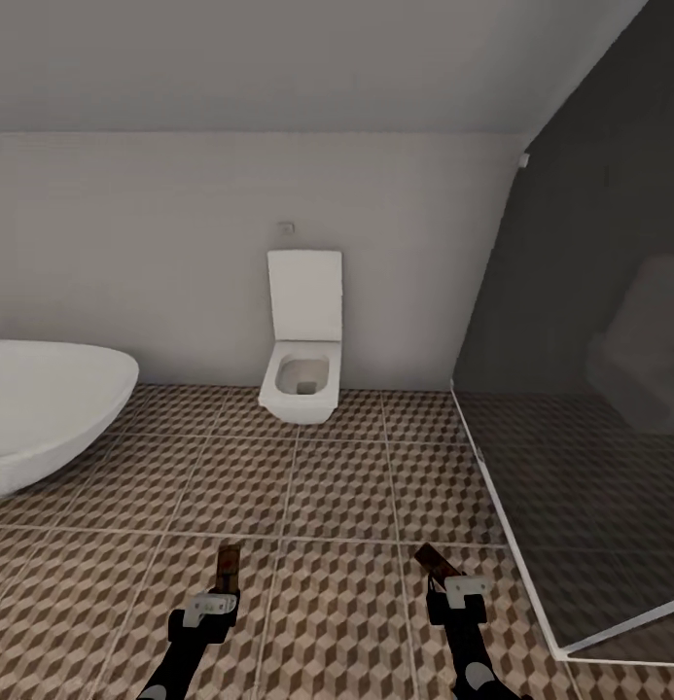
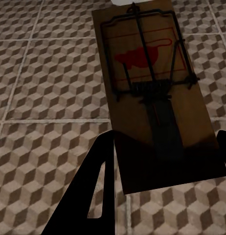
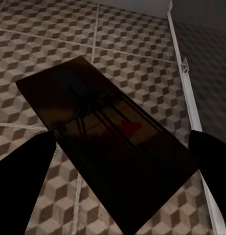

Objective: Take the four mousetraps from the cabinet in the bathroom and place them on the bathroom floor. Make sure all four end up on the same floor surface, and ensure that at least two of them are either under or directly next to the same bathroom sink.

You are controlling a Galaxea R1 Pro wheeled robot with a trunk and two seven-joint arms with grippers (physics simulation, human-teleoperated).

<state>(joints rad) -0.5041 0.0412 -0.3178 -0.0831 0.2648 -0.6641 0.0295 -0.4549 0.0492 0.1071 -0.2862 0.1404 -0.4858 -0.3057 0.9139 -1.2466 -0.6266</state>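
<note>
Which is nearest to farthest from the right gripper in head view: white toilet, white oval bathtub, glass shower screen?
From the right gripper:
1. Glass shower screen, just to its right.
2. White toilet, ahead by the wall.
3. White oval bathtub, far left.

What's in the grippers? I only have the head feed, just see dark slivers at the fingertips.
Observer: The left gripper holds a mousetrap; the left wrist view shows its wire bar and a red mark.
Operator: And the right?
Observer: The right gripper holds a second mousetrap, its face in shadow, with a faint red mark visible.
Operator: What's under them?
Observer: In both wrist views, cube-pattern bathroom floor, and the traps look held above it, not laid down.
</note>
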